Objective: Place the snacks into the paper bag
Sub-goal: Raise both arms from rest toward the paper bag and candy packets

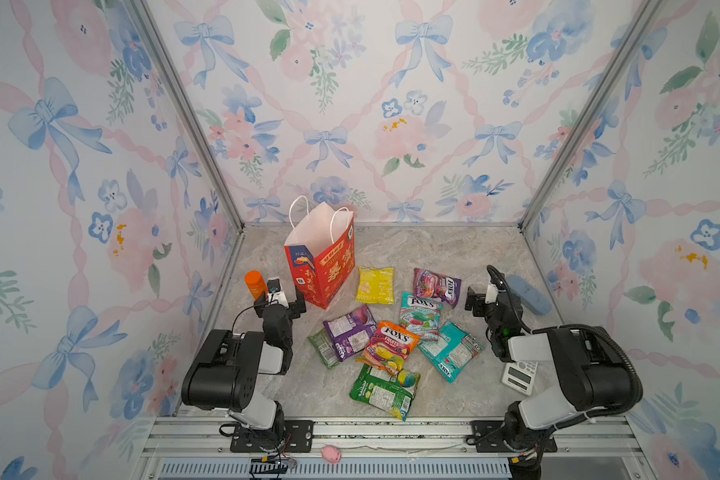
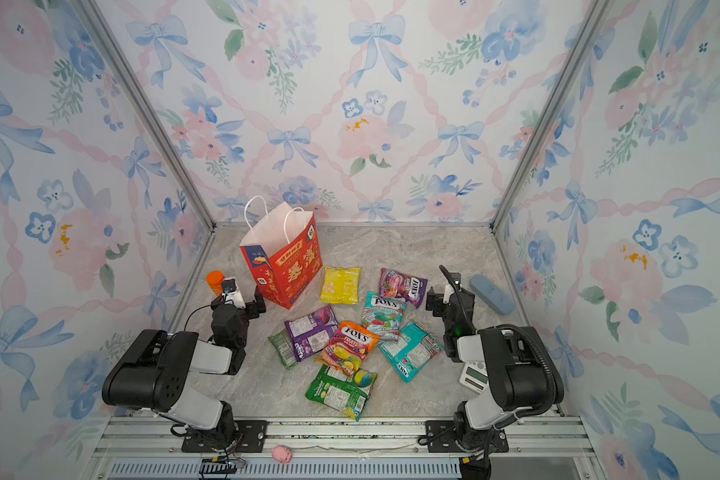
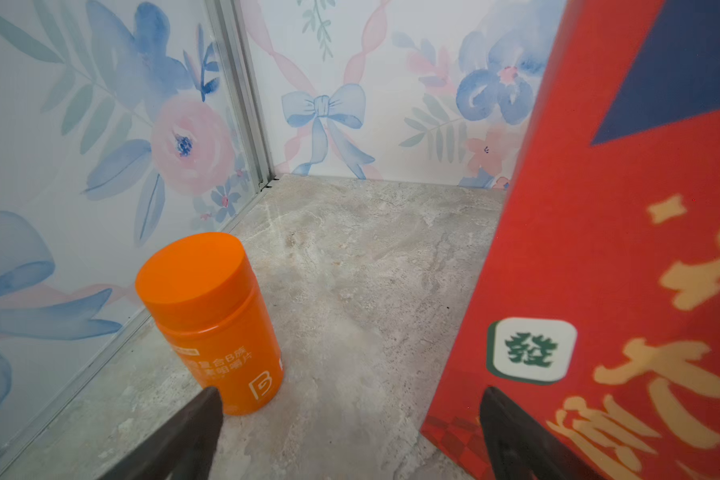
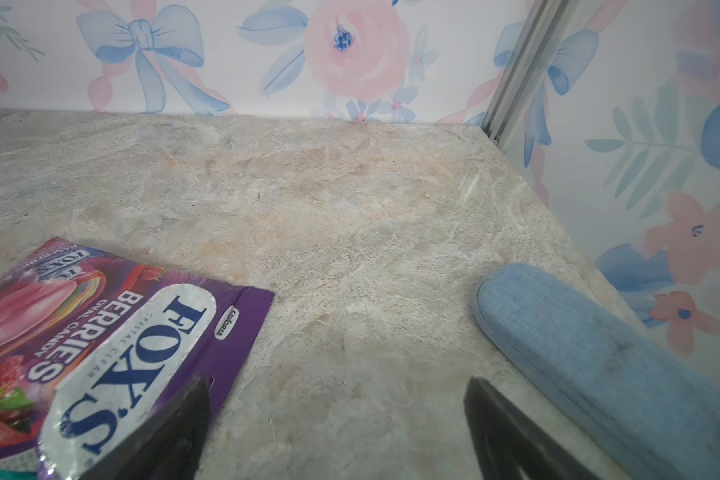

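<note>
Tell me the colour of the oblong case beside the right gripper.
The case is light blue, seen clearest in the right wrist view.

Bright, even light — soft shadows; wrist views blurred, edges warped.

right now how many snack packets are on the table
8: yellow packet beside the red paper bag, purple berries packet by the right gripper, mint FOX'S packet, teal packet, orange fruits packet, purple packet over a dark green packet, bright green packet nearest front. More may hide underneath.

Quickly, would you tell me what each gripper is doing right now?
Left gripper: open, holding nothing.
Right gripper: open, holding nothing.
</note>
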Robot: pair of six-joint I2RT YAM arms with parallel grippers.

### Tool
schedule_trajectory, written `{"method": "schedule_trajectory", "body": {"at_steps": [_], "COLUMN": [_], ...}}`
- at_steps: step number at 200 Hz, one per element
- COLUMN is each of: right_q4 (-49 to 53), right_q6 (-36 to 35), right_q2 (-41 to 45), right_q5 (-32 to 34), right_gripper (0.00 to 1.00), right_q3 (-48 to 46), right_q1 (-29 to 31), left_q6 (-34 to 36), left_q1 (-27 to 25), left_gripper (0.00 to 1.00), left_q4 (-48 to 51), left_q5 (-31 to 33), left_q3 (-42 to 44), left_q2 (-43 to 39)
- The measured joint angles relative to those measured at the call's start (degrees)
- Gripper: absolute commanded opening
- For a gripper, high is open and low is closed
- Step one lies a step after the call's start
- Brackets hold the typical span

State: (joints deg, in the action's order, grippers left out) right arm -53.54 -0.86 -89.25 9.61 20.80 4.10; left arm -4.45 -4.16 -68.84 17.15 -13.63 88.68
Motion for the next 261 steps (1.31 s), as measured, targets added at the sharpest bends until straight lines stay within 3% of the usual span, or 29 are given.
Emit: {"method": "schedule_trajectory", "body": {"at_steps": [193,220,244,261], "right_q4": [0.92,15.06,33.33,35.93], "right_q6": [0.37,1.62,7.15,11.63], "right_q2": [1.07,9.42,16.04,20.35], "right_q5": [0.55,6.82,12.0,11.45], "right_gripper": [0.96,0.96,0.97,0.96], "right_q3": [-0.02,4.42,20.2,25.07], "right_q1": [0.02,1.49,4.39,4.63], "left_q6": [0.94,1.11,-3.96,-8.98], "left_q1": [-0.96,-3.91,-4.13,-4.13], "left_gripper": [0.98,0.98,0.98,0.98], "left_q4": [2.01,10.51,22.32,28.61], "left_q5": [0.92,4.26,8.55,10.49], "left_q3": [0.0,-0.96,-5.01,-6.12], "left_q2": [-1.31,-9.38,-19.19,-26.29]}}
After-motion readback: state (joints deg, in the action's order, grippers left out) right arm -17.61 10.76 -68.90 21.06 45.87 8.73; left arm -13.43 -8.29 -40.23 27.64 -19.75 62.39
